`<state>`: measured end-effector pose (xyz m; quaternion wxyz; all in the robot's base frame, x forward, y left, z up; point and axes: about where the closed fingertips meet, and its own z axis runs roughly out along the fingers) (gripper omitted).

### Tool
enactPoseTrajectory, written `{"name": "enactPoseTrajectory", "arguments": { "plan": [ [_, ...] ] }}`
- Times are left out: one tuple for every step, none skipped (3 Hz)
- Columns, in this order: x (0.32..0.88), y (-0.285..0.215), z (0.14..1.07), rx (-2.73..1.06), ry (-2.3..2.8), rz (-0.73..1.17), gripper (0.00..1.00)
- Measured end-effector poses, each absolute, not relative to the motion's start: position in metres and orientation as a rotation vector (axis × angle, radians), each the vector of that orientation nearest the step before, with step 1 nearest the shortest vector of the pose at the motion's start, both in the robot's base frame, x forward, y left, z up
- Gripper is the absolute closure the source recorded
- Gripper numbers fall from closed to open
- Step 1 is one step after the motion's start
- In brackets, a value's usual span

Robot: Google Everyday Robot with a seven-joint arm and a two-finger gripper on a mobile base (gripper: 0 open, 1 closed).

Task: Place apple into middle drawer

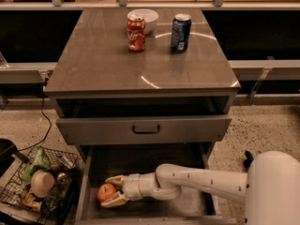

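A wire basket (28,198) of clutter sits on the floor at left, just beside the pulled-out drawer (84,194), where the apple (106,191) lies near the left wall. The gripper (108,191) reaches in from the right on a white arm (206,182), its two fingers (116,178) spread open around the apple. On the cabinet top above stand a red can (136,33), a bowl (144,17) and a blue can (180,32).

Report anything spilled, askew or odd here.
Nothing stands out. The red can and blue can stand upright on the cabinet top; the gripper is at the apple inside the pulled-out drawer.
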<state>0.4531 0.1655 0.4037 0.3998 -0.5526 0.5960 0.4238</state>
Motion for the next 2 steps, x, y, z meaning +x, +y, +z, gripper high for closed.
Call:
{"name": "enactPoseTrajectory", "arguments": {
  "plan": [
    [0.4525, 0.1663, 0.4038, -1.399, 1.507, 1.074, 0.00],
    [0.4525, 0.1664, 0.4038, -1.399, 1.507, 1.074, 0.00]
  ]
}}
